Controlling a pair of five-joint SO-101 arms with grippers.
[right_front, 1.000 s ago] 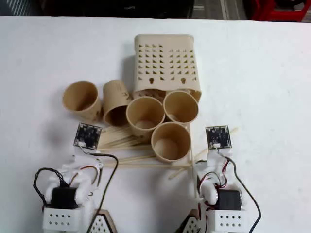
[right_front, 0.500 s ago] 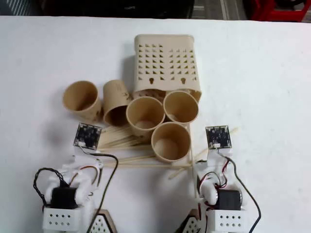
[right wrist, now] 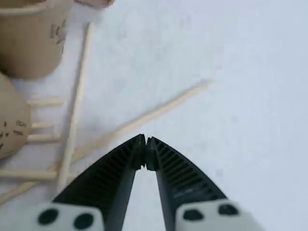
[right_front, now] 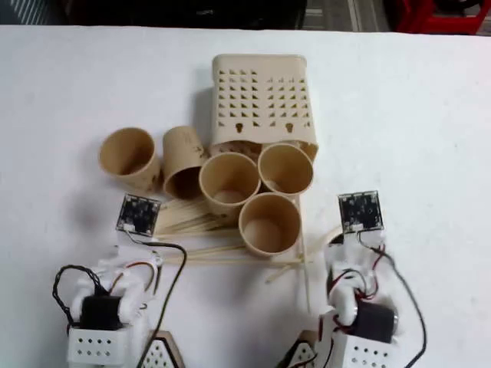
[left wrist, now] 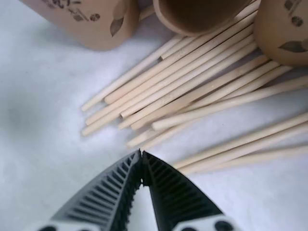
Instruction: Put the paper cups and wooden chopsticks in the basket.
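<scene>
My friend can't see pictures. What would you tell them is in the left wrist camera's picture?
A loose pile of wooden chopsticks lies fanned out on a white table, with three brown paper cups at its far side. Nearest the camera, the left arm's black jaws are shut tip to tip, empty, pointing at the chopstick ends.

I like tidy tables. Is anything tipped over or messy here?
Yes. The basket lies on its side, one paper cup leans over, and chopsticks are scattered loose on the table.

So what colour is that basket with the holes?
The basket is cream; the high view shows it best.
</scene>
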